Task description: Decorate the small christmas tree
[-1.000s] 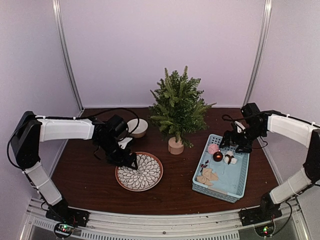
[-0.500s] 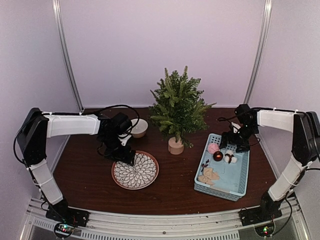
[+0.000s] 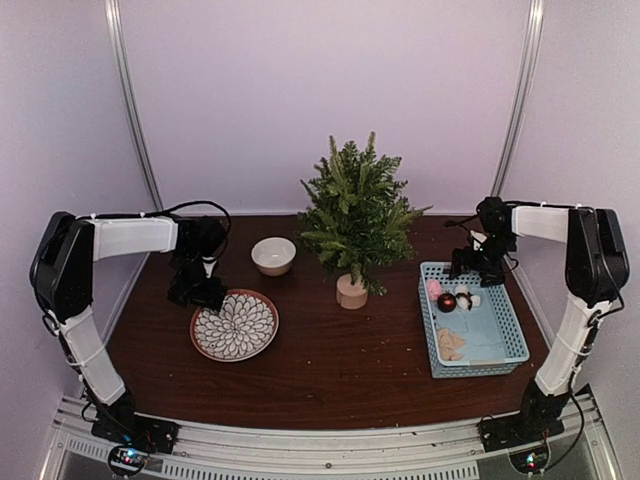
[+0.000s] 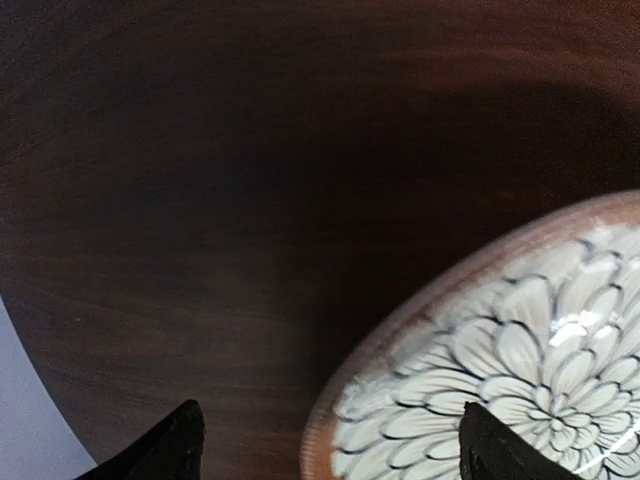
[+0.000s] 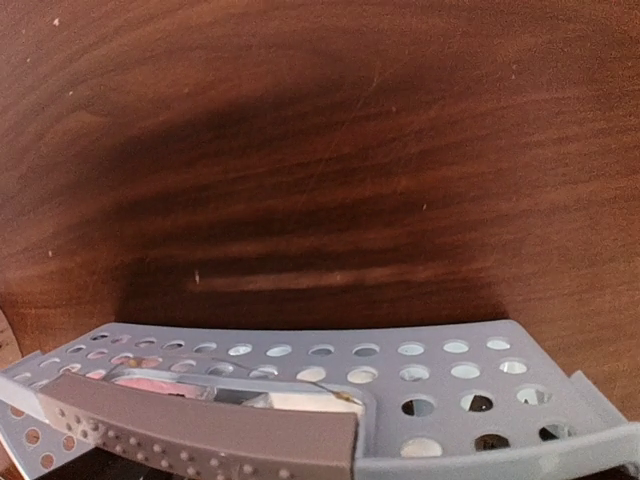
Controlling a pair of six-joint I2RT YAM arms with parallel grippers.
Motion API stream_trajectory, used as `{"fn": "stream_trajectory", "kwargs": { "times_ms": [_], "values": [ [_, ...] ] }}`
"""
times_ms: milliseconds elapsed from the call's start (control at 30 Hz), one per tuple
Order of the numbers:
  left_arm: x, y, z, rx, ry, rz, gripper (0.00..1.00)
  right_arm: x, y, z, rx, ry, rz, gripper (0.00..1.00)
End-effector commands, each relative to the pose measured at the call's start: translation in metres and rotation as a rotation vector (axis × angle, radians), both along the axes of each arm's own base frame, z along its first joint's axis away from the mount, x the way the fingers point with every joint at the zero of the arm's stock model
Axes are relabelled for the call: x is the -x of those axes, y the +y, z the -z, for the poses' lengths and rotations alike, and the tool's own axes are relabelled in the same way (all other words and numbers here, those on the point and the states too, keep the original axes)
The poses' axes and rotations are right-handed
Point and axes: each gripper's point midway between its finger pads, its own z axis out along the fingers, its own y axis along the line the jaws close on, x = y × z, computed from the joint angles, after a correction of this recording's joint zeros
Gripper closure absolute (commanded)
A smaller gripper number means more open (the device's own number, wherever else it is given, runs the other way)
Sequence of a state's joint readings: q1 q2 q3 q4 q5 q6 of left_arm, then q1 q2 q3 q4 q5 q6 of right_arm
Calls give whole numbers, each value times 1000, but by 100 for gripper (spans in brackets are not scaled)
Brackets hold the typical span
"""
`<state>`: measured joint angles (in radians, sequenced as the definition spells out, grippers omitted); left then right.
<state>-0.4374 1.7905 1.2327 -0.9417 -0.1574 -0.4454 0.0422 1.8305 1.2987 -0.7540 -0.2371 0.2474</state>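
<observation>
- small christmas tree [image 3: 355, 215]: bushy green needle branches, roughly conical, upright on a short round pale wooden stump [image 3: 351, 291]; it stands on the bench [image 3: 330, 370] toward 12 o'clock from the middle, touched by neither arm
- bench: dark brown wood grain, smooth with a dull sheen
- plate [image 3: 235, 325]: round and glazed, white petal pattern outlined in dark lines, reddish-brown rim; it lies flat toward 9 o'clock on the bench
- bowl [image 3: 273, 255]: small, round, pale, at 1 o'clock from the plate
- basket [image 3: 470, 318]: light blue plastic, rectangular, walls pierced with round holes; inside lie a glossy dark red ball [image 3: 447, 301], a pink piece, a white fluffy piece and tan pieces
- left jaws: spread wide at the plate's 10 o'clock edge; in the wrist view one dark fingertip [image 4: 180, 445] sits over the bench and the other over the plate, the rim between them – nothing pinched
- right jaws: spread wide, low at the basket's 12 o'clock wall; contact with it I cannot tell
- the tree lies toward 2 o'clock from the left jaws and 9 o'clock from the right jaws – well apart from both
</observation>
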Motion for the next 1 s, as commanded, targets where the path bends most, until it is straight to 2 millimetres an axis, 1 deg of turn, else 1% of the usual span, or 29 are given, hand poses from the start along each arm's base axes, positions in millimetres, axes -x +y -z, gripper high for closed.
{"fn": "stream_trajectory", "kwargs": {
  "times_ms": [0, 33, 67, 133, 167, 233, 367, 467, 533, 567, 600, 633, 700, 733, 767, 833, 867, 933, 967],
  "values": [
    [-13, 43, 5, -75, 8, -36, 12, -24, -17, 0, 40, -35, 27, 1],
    [-15, 50, 8, -89, 14, -39, 12, -27, -19, 1, 44, -34, 30, 0],
    [-18, 58, 9, -104, 19, -50, 12, -29, -31, 3, 46, -30, 59, 1],
    [-23, 72, 11, -128, 20, -68, 12, -36, -40, 3, 49, -35, 80, 0],
    [-26, 79, 9, -144, 17, -77, 12, -37, -43, 3, 49, -32, 85, 0],
    [-31, 90, 5, -164, 5, -97, 12, -44, -47, -2, 46, -48, 92, 0],
    [-39, 114, -3, -213, -13, -123, 11, -52, -43, -18, 18, -86, 70, 0],
    [-42, 141, -4, -253, -5, -160, 11, -56, -34, -34, -27, -136, 50, 0],
    [-41, 157, 1, -208, 20, -235, 11, -58, -28, -52, -60, -187, 38, 0],
    [-41, 160, 3, -172, 29, -268, 12, -58, -25, -59, -77, -208, 32, 0],
    [-43, 162, 1, -157, 24, -286, 12, -58, -21, -68, -98, -231, 27, 0],
    [-46, 158, -4, -135, 4, -281, 12, -57, -17, -77, -126, -258, 21, 1],
    [-56, 141, -23, -51, -88, -249, 12, -55, -5, -101, -194, -326, 11, 0],
    [-61, 132, -37, -1, -147, -231, 12, -54, 2, -113, -233, -362, 3, 1],
    [-66, 124, -58, 52, -218, -209, 12, -50, 8, -124, -263, -392, -2, 0],
    [-72, 103, -86, 173, -304, -155, 11, -44, 22, -141, -320, -433, -10, 1],
    [-73, 91, -99, 245, -341, -128, 11, -39, 31, -145, -363, -432, -14, 1],
    [-73, 67, -121, 380, -411, -88, 12, -34, 46, -152, -439, -440, -8, 6],
    [-73, 54, -129, 443, -437, -61, 12, -31, 64, -154, -476, -437, -27, 10]
  ]
}}
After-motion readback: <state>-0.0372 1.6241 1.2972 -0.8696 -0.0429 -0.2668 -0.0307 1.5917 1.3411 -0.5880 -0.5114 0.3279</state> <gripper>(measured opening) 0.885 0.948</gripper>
